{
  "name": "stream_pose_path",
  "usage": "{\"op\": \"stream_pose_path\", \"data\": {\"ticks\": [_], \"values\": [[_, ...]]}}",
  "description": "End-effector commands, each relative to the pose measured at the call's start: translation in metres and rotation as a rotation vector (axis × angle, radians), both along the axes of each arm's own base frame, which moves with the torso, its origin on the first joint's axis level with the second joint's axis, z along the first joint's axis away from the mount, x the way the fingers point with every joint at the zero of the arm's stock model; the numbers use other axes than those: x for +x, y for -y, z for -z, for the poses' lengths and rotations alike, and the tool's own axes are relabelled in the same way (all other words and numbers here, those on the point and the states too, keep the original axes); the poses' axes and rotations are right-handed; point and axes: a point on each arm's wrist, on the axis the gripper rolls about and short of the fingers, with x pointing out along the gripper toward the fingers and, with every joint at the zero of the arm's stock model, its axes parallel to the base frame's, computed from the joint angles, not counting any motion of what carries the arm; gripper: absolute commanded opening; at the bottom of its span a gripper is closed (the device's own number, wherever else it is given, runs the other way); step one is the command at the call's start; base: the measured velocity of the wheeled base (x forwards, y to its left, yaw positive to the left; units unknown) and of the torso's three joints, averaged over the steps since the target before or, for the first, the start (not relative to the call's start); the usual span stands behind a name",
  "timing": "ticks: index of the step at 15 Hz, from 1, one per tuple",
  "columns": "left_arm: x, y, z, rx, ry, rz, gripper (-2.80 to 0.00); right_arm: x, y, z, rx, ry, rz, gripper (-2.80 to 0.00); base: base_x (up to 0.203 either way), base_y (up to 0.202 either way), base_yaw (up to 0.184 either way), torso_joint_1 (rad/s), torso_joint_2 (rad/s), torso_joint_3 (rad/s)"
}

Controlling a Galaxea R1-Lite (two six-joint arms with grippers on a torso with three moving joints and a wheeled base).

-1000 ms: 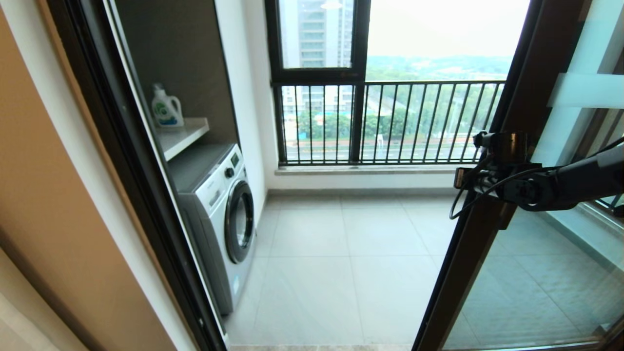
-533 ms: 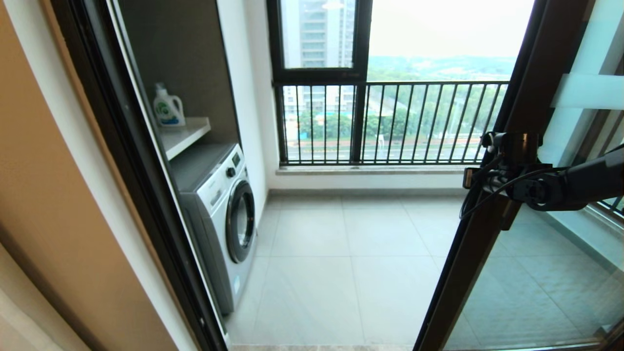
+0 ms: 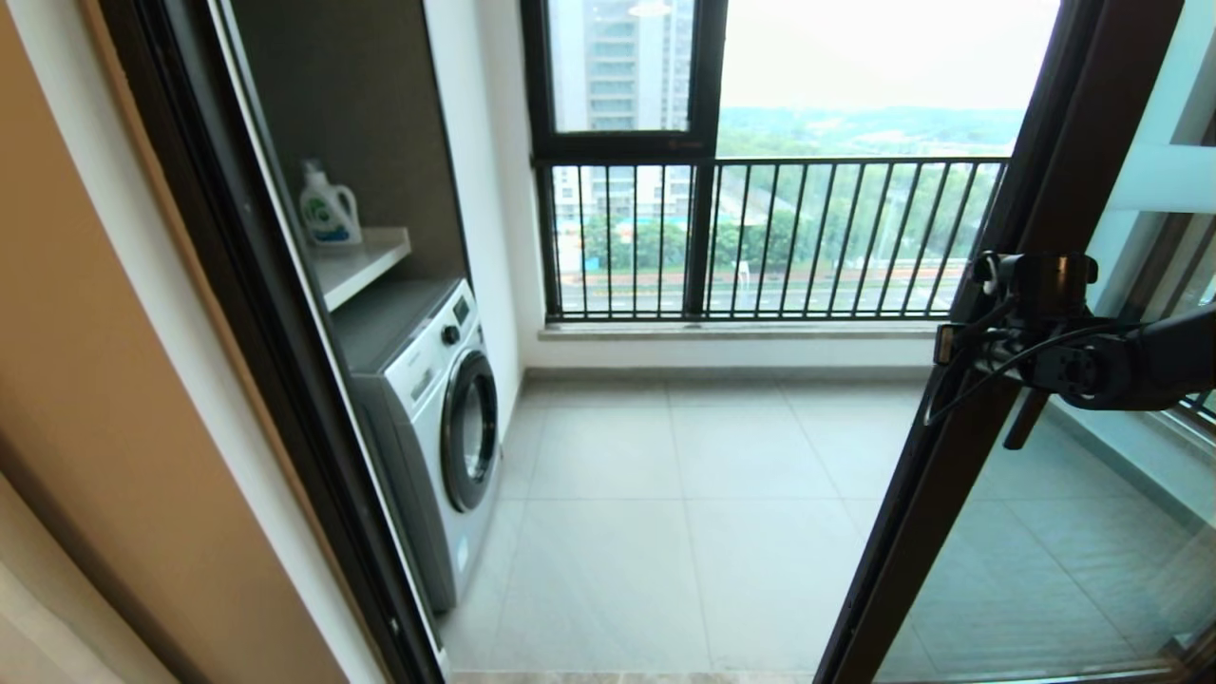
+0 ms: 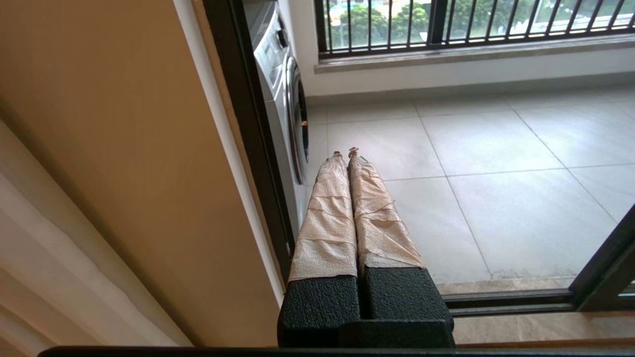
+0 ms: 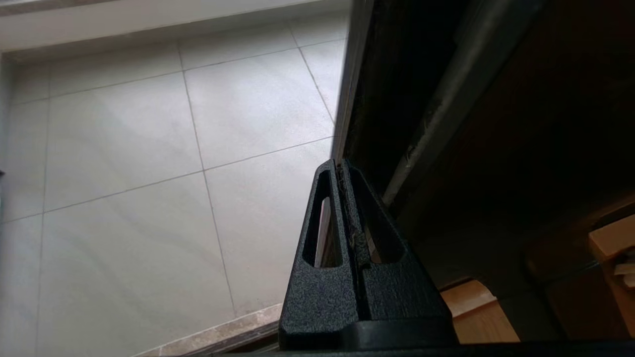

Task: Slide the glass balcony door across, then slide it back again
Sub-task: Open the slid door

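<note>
The glass balcony door [image 3: 1054,171] stands at the right, its dark brown stile slanting down to the floor, with a frosted band [image 3: 1164,176] across the glass. My right gripper [image 3: 1016,439] is shut, fingers pointing down, lying against the stile's inner side at mid height. In the right wrist view the shut right gripper [image 5: 340,163] sits beside the door's dark edge [image 5: 387,99], holding nothing. My left gripper [image 4: 345,152], with tape-wrapped fingers, is shut and empty, parked low by the left jamb [image 4: 248,139].
A washing machine [image 3: 442,418] stands at the left of the balcony under a shelf with a detergent bottle [image 3: 328,211]. Beyond is a black-framed window with railing bars [image 3: 760,237]. Pale floor tiles [image 3: 684,513] fill the opening. The floor track [image 4: 506,300] runs along the threshold.
The door's stile and my right gripper have moved together to the right, and the opening has grown wider. The left gripper is seen only now.
</note>
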Motion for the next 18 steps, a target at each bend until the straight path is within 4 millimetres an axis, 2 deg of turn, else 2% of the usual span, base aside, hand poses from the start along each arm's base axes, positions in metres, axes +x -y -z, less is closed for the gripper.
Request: {"op": "stream_pose_path", "data": {"ticks": [1, 5, 8, 13, 16, 18], "values": [[0.0, 0.0, 0.0, 0.0, -0.002, 0.001, -2.8, -0.004, 0.012, -0.002, -0.005, 0.004, 0.035, -2.8, 0.0, 0.0, 0.0, 0.0, 0.0, 0.0], [0.0, 0.0, 0.0, 0.0, -0.003, 0.0, -2.8, -0.019, 0.003, -0.013, 0.001, 0.008, 0.007, -2.8, 0.0, 0.0, 0.0, 0.0, 0.0, 0.0], [0.0, 0.0, 0.0, 0.0, -0.002, 0.0, -2.8, -0.032, -0.022, -0.027, 0.01, 0.026, -0.072, -2.8, 0.0, 0.0, 0.0, 0.0, 0.0, 0.0], [0.0, 0.0, 0.0, 0.0, -0.002, 0.0, -2.8, -0.058, -0.055, -0.062, 0.0, 0.098, -0.147, -2.8, 0.0, 0.0, 0.0, 0.0, 0.0, 0.0], [0.0, 0.0, 0.0, 0.0, -0.002, 0.0, -2.8, -0.091, -0.081, -0.086, -0.002, 0.15, -0.219, -2.8, 0.0, 0.0, 0.0, 0.0, 0.0, 0.0], [0.0, 0.0, 0.0, 0.0, -0.002, 0.0, -2.8, -0.129, -0.097, -0.11, -0.006, 0.215, -0.269, -2.8, 0.0, 0.0, 0.0, 0.0, 0.0, 0.0]]}}
